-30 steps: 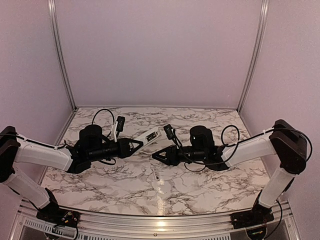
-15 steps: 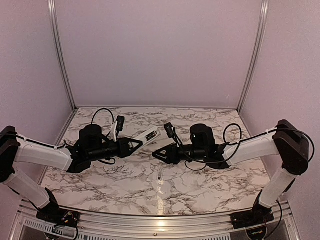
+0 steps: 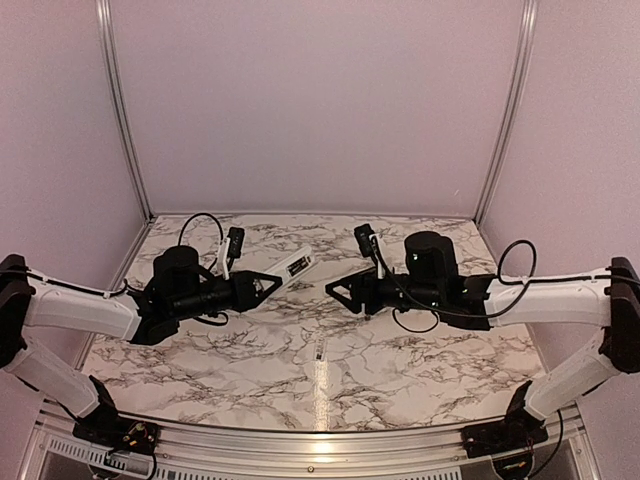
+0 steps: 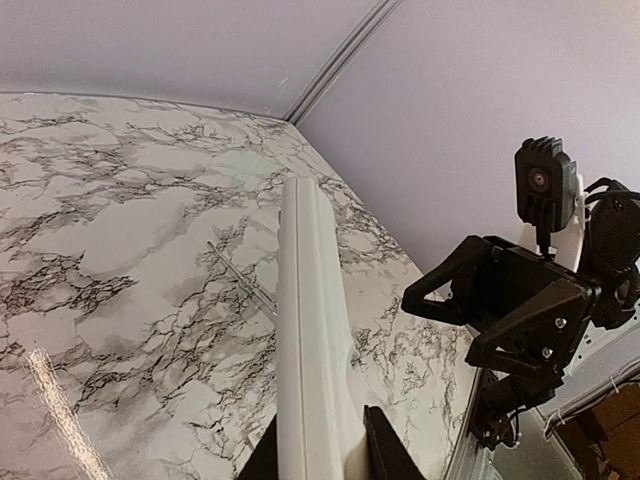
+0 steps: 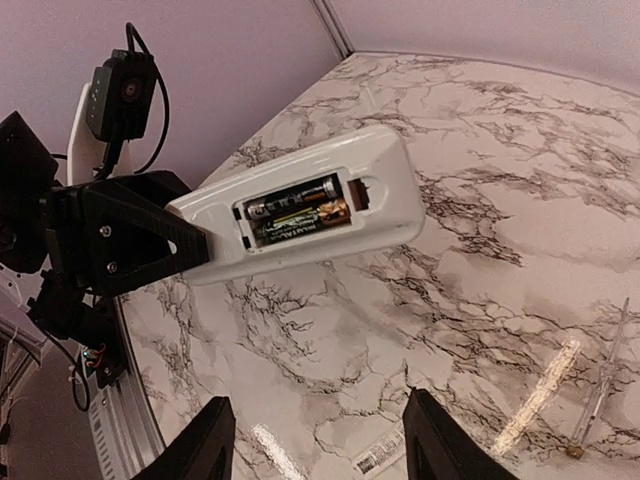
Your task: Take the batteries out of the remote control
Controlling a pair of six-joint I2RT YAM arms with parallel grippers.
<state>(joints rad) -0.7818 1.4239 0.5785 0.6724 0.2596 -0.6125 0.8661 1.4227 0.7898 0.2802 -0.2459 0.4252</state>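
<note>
My left gripper point(image 3: 268, 285) is shut on one end of the remote control point(image 3: 298, 265) and holds it above the table. The left wrist view shows the remote point(image 4: 305, 330) edge-on between my fingers point(image 4: 385, 450). In the right wrist view the remote point(image 5: 390, 190) faces the camera with its recess open. The two batteries point(image 5: 295, 213) lie side by side inside it. My right gripper point(image 3: 335, 287) is open and empty, a short way right of the remote; its jaws stand wide apart in its wrist view point(image 5: 320, 430).
A thin grey rod point(image 5: 600, 385) lies on the marble table point(image 3: 400, 360), also in the left wrist view point(image 4: 240, 280). A small printed label strip point(image 5: 378, 460) lies near it. Purple walls close the back and sides.
My right arm has drawn back and to the right, away from the remote, and rose a little. My left gripper lifted the remote slightly toward the back.
</note>
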